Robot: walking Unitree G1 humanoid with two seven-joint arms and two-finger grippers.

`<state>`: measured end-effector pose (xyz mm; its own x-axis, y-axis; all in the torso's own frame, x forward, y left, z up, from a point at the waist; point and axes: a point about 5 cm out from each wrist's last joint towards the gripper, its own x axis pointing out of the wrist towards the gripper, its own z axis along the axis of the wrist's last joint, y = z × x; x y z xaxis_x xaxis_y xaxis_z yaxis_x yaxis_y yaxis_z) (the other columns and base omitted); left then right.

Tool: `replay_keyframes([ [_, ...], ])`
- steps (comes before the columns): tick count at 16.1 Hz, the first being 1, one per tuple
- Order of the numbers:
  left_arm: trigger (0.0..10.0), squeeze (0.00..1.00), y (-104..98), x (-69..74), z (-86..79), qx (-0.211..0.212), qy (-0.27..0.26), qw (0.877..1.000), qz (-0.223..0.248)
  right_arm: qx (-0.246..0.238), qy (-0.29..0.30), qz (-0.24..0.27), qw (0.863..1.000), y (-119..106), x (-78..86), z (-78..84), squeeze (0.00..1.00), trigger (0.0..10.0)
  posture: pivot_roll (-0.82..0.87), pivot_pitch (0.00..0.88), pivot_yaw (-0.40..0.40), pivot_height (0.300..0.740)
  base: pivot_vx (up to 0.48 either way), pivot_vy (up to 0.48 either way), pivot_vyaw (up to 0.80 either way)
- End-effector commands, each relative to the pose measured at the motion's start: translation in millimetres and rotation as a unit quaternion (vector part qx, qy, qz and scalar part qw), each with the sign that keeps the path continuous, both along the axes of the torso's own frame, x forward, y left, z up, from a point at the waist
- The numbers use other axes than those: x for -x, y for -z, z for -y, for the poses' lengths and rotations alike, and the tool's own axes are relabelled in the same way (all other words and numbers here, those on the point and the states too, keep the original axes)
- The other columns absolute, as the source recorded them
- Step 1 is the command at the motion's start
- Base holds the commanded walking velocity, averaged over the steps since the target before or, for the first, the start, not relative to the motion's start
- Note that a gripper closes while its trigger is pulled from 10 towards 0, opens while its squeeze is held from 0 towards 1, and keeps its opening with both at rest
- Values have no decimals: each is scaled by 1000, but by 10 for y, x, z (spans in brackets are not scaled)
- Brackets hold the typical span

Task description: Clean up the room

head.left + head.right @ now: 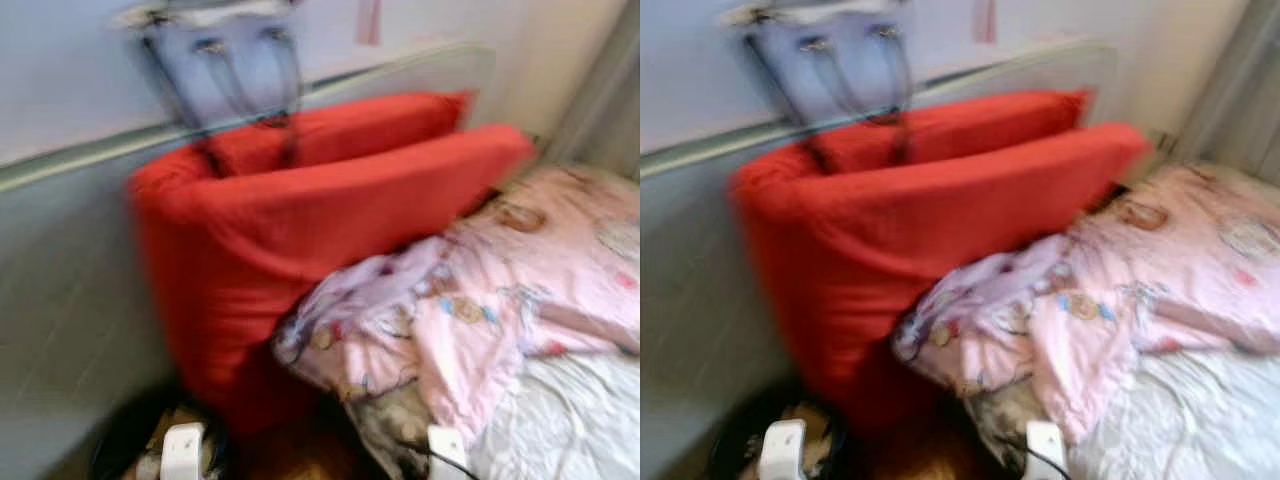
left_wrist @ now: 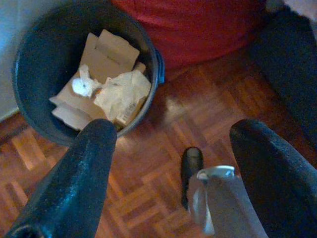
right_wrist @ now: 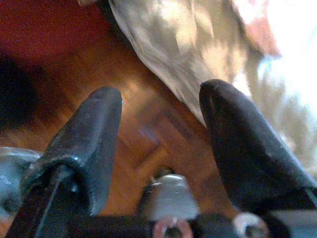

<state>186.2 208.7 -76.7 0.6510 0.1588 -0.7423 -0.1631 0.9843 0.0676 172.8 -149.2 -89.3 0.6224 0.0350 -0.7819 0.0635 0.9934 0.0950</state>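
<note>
Left gripper (image 2: pixel 168 163) hangs spread wide, empty, just beside the trash bin (image 2: pixel 29 114) holding cardboard (image 2: pixel 106 57); right gripper (image 3: pixel 161 124) is wide too.

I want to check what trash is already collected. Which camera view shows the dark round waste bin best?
The left wrist view: it looks down into the dark round waste bin, showing cardboard pieces and crumpled paper. Both eye views show just a blurred part of its rim at the bottom left, below the red cushion.

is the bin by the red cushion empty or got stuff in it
Not empty: the bin holds cardboard pieces and crumpled paper, well below its rim.
</note>
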Motion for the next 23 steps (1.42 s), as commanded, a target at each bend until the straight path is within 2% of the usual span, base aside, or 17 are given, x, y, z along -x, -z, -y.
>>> replay_keyframes([
  [1, 10000, 0, -11, -45, 66, 5, 5, 1000, 5, 9, 12, -17, 1000, 44, 105, 106, 0, 10000, 18, 0, -7, 740, 334, 0, 0],
  [5, 10000, 0, -21, -58, 59, 4, 6, 1000, 10, 9, 13, -16, 1000, 44, 106, 105, 0, 10000, 16, 0, -6, 740, 322, 0, 0],
  [9, 10000, 0, -176, -281, 28, -1, 13, 997, 72, 2, 22, 7, 1000, 23, 91, 107, 0, 10000, 25, 0, -11, 740, 0, 0, 0],
  [11, 10000, 0, -377, -507, 12, -5, 19, 988, 150, -7, 39, 48, 998, -19, 60, 110, 0, 10000, 21, 0, -7, 740, 0, 0, 0],
  [14, 10000, 0, -560, -663, 31, -4, 30, 975, 222, -12, 44, 82, 996, -60, 35, 116, 0, 10000, 17, 0, -10, 740, 0, 0, 0],
  [15, 10000, 0, -620, -688, 37, -4, 32, 968, 250, -8, 49, 139, 989, -214, -216, 214, 0, 10000, 12, 0, -13, 740, 0, 0, 0],
  [16, 10000, 0, -665, -687, 52, -5, 37, 961, 273, -1, 53, 226, 973, -519, -617, 374, 0, 10000, 12, 0, -15, 740, 0, 0, 0],
  [18, 10000, 0, -689, -647, 71, -5, 40, 955, 293, 0, 53, 252, 966, -580, -654, 393, 0, 10000, 10, 0, -21, 740, 0, 0, 0],
  [23, 10000, 0, -715, -532, 87, -10, 42, 947, 319, -11, 42, 262, 964, -542, -546, 344, 0, 10000, 5, 0, -30, 740, 0, 0, 0],
])
